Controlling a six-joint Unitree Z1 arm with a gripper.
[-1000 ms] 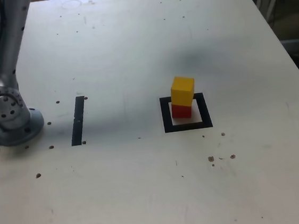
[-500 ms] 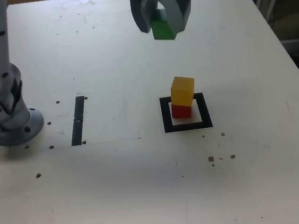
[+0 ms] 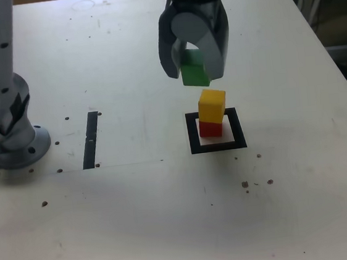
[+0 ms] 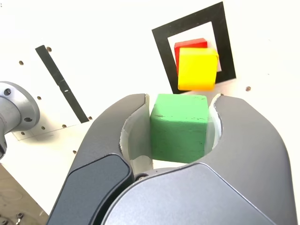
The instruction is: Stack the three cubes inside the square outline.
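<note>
Since the earlier frames the grey two-jaw gripper (image 3: 195, 72) has come down and across from the far table edge with the small solid green cube (image 3: 194, 69); it now hangs just above the stack, a bit toward the exterior view's left of it. Stack and markings unchanged.

Gripper: jaws clamped flat on two opposite faces of the green cube (image 4: 179, 127), cube fully off the table. Wrist view shows its top face matte, with a few small dark scuffs, edges square, not tilted in the jaws.

Stack: slightly larger solid yellow cube (image 3: 212, 105) sits on the small solid red cube (image 3: 210, 128), both inside the thick black square outline with white centre (image 3: 192, 134). Yellow is twisted a little relative to red and overhangs it; red peeks out at one side in the wrist view (image 4: 190, 44). Small air gap between green and yellow in the exterior view; not touching.

Room: flat white table (image 3: 139, 220) is mostly bare. Narrow black straight strip (image 3: 91, 139) lies at 9 o'clock of the outline, well apart. Grey arm base (image 3: 10, 138) is further out at 9 o'clock, near the table's edge on the exterior view's left. From 3 to 6 o'clock of the outline there are only small dark specks. Table's edge on the exterior view's right is well clear of the stack.
</note>
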